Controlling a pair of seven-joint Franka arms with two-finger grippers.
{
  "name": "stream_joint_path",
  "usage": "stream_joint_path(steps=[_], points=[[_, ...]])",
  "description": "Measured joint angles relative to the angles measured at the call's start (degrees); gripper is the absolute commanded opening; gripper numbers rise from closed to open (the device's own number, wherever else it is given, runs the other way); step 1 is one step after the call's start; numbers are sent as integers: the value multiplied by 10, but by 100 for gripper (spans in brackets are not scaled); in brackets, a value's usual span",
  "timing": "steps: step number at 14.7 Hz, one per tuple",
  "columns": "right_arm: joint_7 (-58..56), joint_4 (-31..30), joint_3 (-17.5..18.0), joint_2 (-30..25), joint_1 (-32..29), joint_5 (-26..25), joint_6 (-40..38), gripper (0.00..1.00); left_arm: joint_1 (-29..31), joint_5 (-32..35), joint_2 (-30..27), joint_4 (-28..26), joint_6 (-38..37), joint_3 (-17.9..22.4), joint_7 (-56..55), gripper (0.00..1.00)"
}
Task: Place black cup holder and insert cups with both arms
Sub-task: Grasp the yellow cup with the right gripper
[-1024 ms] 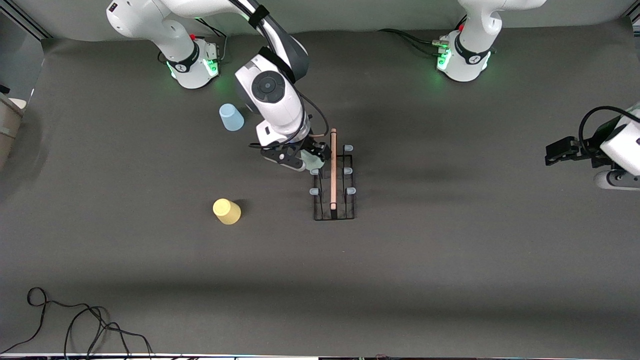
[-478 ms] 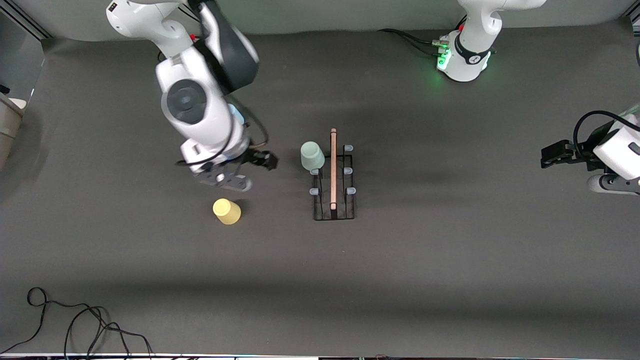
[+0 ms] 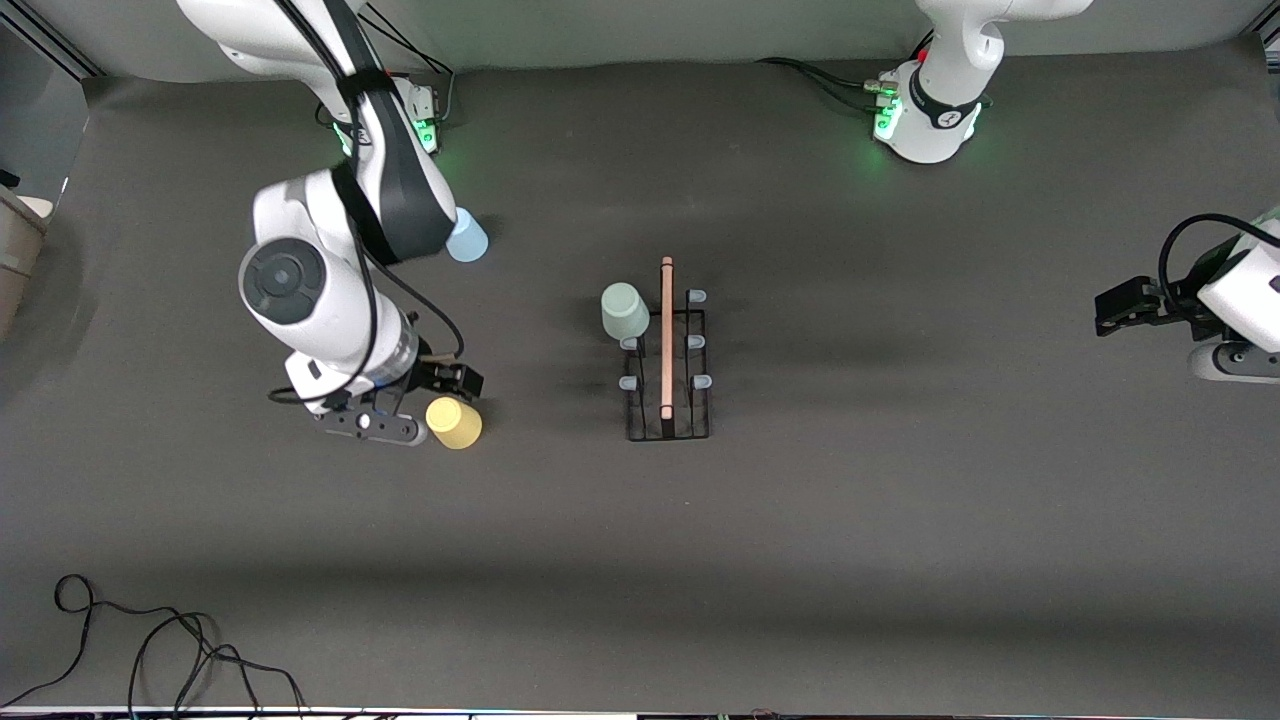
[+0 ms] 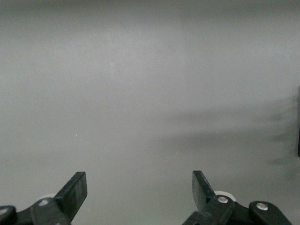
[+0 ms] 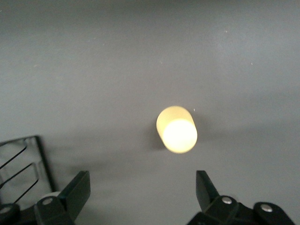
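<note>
1. We find the right gripper [image 3: 420,405] with its fingers spread wide and holding nothing. In the front view it sits just beside the yellow cup [image 3: 454,422], at that cup's right-arm end; we cannot tell whether it touches the cup.
2. In the right wrist view the yellow cup [image 5: 176,129] stands bottom-up on the table [image 3: 900,520], ahead of the two spread fingers [image 5: 75,191] and outside the gap between them.
3. We find the left gripper [image 3: 1125,305] spread wide and empty as well, its fingers [image 4: 75,190] framing bare table surface. It waits at the left-arm end of the table, well apart from the black cup holder [image 3: 668,362].
4. The black cup holder stands upright at mid-table, its wooden rod handle [image 3: 666,338] running along the top.
5. One cup is in the holder: the grey-green cup [image 3: 624,310] sits inverted at the corner farthest from the front camera, on the side toward the right arm's end.
6. The other prong caps [image 3: 697,296] that we can see carry nothing.
7. The light blue cup [image 3: 465,237] stands on the table toward the right arm's end from the holder, farther from the front camera than the holder's middle, partly covered by the right arm [image 3: 330,270].
8. The yellow cup lies toward the right arm's end from the holder too, level with the holder's nearer end.
</note>
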Motion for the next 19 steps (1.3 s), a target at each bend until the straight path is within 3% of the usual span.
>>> stream_joint_path(steps=[4,11,19], points=[[-36,-54,-1,42,-7,0,101,100,0,0,-3,-1,16,0,0,100],[-54,-58,0,91,-23,2,145,100,-2,0,-3,-6,17,-5,0,100],[-126,-68,0,118,-29,91,145,100,-4,0,-2,-15,17,-6,-1,100]])
